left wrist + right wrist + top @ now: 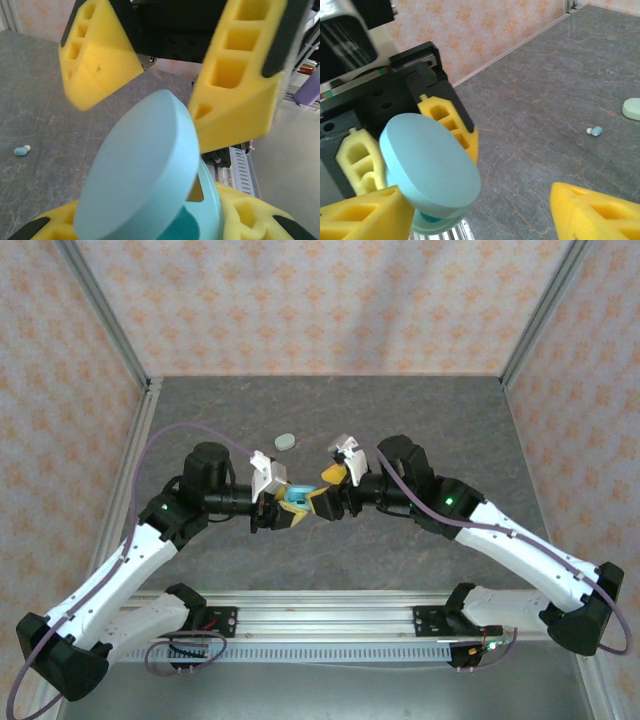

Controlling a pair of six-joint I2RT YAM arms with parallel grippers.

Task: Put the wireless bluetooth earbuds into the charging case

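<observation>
Table (pixel 400 420): both arms meet mid-surface. Your left gripper (pixel 272 510) has its jaws clenched on the blue charging case (pixel 145 170), lid hinged up, probably to present the wells. Your right gripper (pixel 318 498) faces it, jaws released either side of the lid, carrying nothing visible. A pale green case (pixel 286 441) lies behind. One earbud (pixel 594 131) rests on the table, well apart from the held case.

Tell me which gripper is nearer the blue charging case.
Left. The left gripper grips the blue charging case by its base; the right gripper sits at its raised lid, jaws open.
</observation>
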